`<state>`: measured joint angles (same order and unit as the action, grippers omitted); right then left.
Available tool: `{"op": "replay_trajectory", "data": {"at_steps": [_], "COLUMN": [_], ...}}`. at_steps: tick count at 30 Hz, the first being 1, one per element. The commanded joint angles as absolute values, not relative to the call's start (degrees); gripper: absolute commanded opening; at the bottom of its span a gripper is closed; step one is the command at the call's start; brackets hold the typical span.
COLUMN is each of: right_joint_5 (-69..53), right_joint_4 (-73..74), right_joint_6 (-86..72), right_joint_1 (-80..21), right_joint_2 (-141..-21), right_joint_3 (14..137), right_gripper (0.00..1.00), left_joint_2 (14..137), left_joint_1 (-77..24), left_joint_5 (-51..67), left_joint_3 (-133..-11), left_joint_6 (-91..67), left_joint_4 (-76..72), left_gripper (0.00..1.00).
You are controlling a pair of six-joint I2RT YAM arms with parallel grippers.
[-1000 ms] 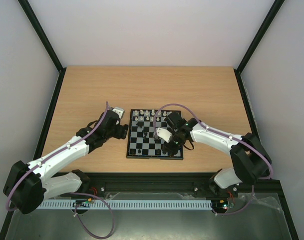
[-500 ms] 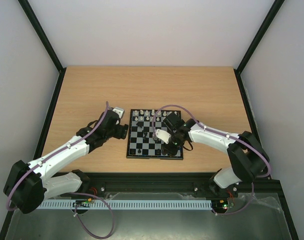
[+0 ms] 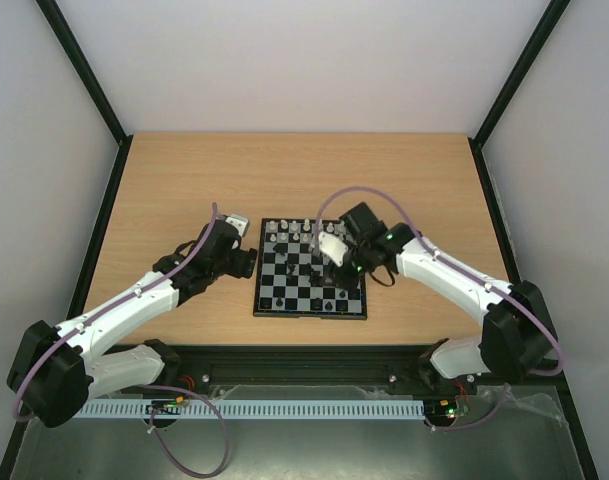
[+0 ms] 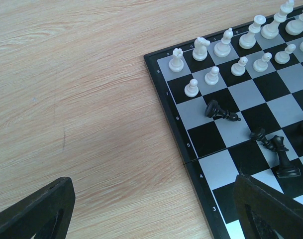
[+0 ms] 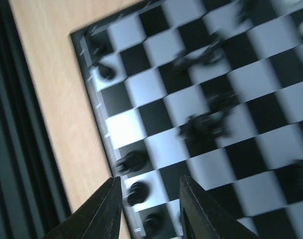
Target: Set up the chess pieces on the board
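Note:
The board lies in the middle of the wooden table. White chess pieces stand along its far rows, seen upright in the left wrist view. Black chess pieces are near the front edge. Several black pieces lie toppled mid-board. My left gripper is open and empty at the board's left rim, its fingers astride the rim. My right gripper is open and empty above the board's right half. Its view is blurred and shows black pieces standing by the rim.
Bare wood surrounds the board on all sides. A black frame rail runs along the table's near edge, and it also shows at the left of the right wrist view. Plain walls enclose the table.
My right gripper has lifted and pulled back from the board's near right corner toward its far right part. The left arm has not moved.

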<state>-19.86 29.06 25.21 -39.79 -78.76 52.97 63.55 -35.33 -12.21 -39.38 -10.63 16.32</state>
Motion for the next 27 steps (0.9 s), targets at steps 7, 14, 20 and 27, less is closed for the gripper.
{"op": "replay_trajectory", "data": {"at_steps": [7,14,20,27], "right_joint_5": [-13.0,-8.4,-6.2,-4.7], "right_joint_4": [28.9,26.6,26.2,25.2], "right_joint_6": [20.2,20.7,19.0,19.9], "right_joint_1": [-32.1,-31.6,-31.5,-31.6], "right_joint_2": [-85.2,-91.7,-97.1,-100.1], "right_joint_3": [60.8,61.7,64.3,65.3], "right_gripper": [0.24,0.26,0.31,0.31], "left_joint_2": [63.0,63.1,62.8,62.8], "left_joint_1": [-34.9,-34.9,-34.8,-34.8], "left_joint_5": [-12.5,-12.5,-12.4,-12.0], "left_joint_3": [-40.8,-40.9,-40.9,-40.9], "left_joint_6": [-10.5,-10.5,-10.5,-10.5], "left_joint_4": [17.8,17.8,17.9,17.8], "left_gripper": [0.90,0.90,0.90,0.90]}}
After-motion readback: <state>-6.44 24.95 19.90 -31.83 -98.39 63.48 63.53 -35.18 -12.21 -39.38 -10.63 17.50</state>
